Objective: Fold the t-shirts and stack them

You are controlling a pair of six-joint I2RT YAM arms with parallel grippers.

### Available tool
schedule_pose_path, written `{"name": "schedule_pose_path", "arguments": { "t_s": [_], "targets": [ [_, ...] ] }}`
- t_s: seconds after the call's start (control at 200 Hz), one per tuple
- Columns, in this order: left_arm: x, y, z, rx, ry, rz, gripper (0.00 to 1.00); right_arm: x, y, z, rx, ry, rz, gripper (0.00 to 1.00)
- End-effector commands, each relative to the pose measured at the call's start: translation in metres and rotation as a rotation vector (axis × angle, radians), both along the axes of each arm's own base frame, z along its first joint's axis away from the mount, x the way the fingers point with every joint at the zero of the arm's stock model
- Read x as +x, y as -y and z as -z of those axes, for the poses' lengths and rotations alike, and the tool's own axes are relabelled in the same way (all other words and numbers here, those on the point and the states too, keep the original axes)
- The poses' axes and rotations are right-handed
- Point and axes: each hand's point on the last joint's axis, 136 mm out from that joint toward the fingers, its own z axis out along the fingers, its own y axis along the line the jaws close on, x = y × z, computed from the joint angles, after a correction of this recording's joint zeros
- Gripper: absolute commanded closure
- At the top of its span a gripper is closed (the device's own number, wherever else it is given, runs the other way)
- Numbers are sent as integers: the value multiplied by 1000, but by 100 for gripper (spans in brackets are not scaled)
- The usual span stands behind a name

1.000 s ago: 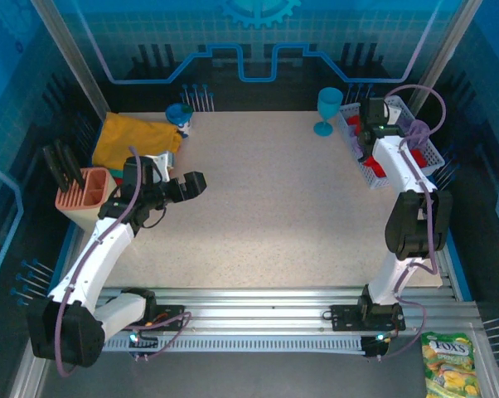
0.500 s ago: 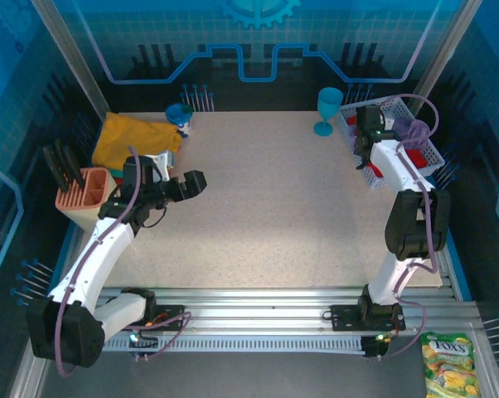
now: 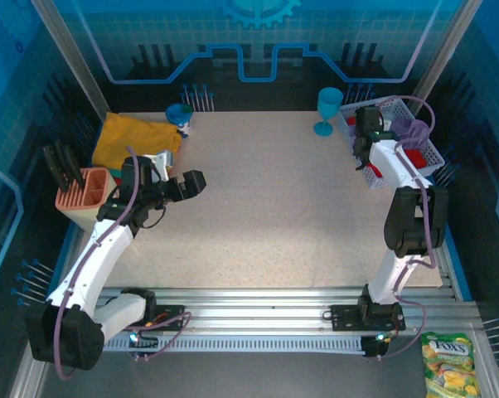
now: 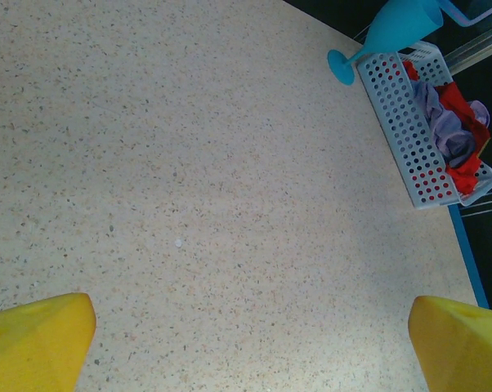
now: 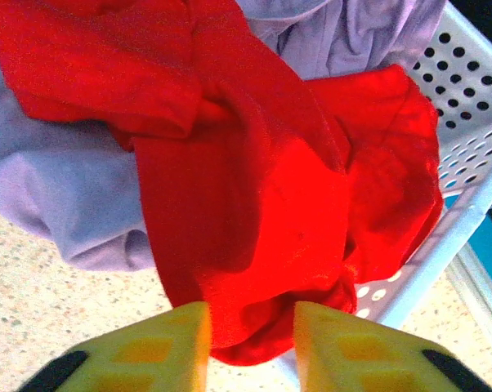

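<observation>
A bright red t-shirt (image 5: 262,188) and a lavender t-shirt (image 5: 58,188) spill over the rim of the white perforated basket (image 5: 475,106) at the table's far right. My right gripper (image 5: 250,335) hangs over the basket's near-left edge (image 3: 367,174), and its yellow fingers (image 5: 156,347), still apart, are closing on a hanging fold of the red t-shirt. A folded mustard-yellow t-shirt (image 3: 129,137) lies at the far left. My left gripper (image 3: 196,182) hovers wide open over bare table, with nothing between its fingertips (image 4: 33,343). The left wrist view also takes in the basket (image 4: 393,122) with the red (image 4: 462,102) and lavender (image 4: 442,122) cloth.
A teal goblet (image 3: 328,108) stands just left of the basket. A small blue cup (image 3: 179,114) sits beside the yellow shirt. A terracotta holder (image 3: 84,195) with dark utensils stands at the left edge. A snack bag (image 3: 448,361) lies off the table, near right.
My right gripper moved a little left over the basket's edge, and its fingers closed in on the red cloth. The left arm stayed where it was.
</observation>
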Motion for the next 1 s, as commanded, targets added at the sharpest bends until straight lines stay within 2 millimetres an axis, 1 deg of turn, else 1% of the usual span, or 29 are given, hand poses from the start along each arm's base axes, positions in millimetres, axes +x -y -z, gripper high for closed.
{"name": "schedule_pose_path", "arguments": {
  "t_s": [0.0, 0.025, 0.06, 0.185, 0.225, 0.255, 0.3, 0.325, 0.35, 0.39, 0.5, 0.555, 0.625, 0.645, 0.7, 0.74, 0.87, 0.995],
  "targets": [
    [-2, 5, -11, -15, 30, 24, 1, -3, 9, -11, -21, 23, 24, 79],
    [-3, 6, -10, -16, 28, 25, 1, -3, 9, -14, -22, 28, 26, 84],
    [-3, 6, -10, -14, 28, 25, 1, -3, 11, -16, -21, 33, 29, 88],
    [-3, 6, -10, -14, 28, 25, 1, -2, 14, -21, -10, 45, 26, 92],
    [-3, 5, -9, -14, 27, 23, 1, 0, 13, -20, -2, 45, 16, 90],
    [-3, 5, -9, -14, 29, 23, 1, 2, 9, -21, 14, 48, -7, 83],
    [-3, 6, -9, -17, 27, 24, 1, 5, 5, -21, 28, 59, -29, 56],
    [-3, 6, -9, -17, 28, 25, 1, 6, 4, -21, 32, 63, -33, 44],
    [-3, 6, -9, -16, 28, 24, 1, 7, 3, -21, 39, 69, -38, 37],
    [-3, 6, -9, -15, 28, 25, 1, 9, -1, -19, 61, 75, -54, 33],
    [-3, 6, -8, -14, 25, 25, 1, 13, -4, -18, 77, 78, -72, 34],
    [-3, 6, -8, -14, 25, 24, 1, 15, -5, -15, 81, 72, -84, 34],
    [-2, 5, -8, -14, 27, 23, 1, 17, -3, -9, 80, 54, -80, 34],
    [-2, 5, -8, -14, 27, 23, 1, 17, -2, -8, 78, 49, -77, 36],
    [-3, 6, -8, -16, 27, 24, 1, 17, 3, -6, 67, 41, -60, 48],
    [-2, 6, -9, -15, 28, 25, 1, 17, 6, -6, 63, 42, -51, 53],
    [-3, 5, -7, -12, 24, 24, 1, 13, 12, -8, 51, 49, -33, 62],
    [-3, 6, -9, -14, 26, 24, 1, 12, 16, -3, 62, 35, -30, 63]
  ]
}}
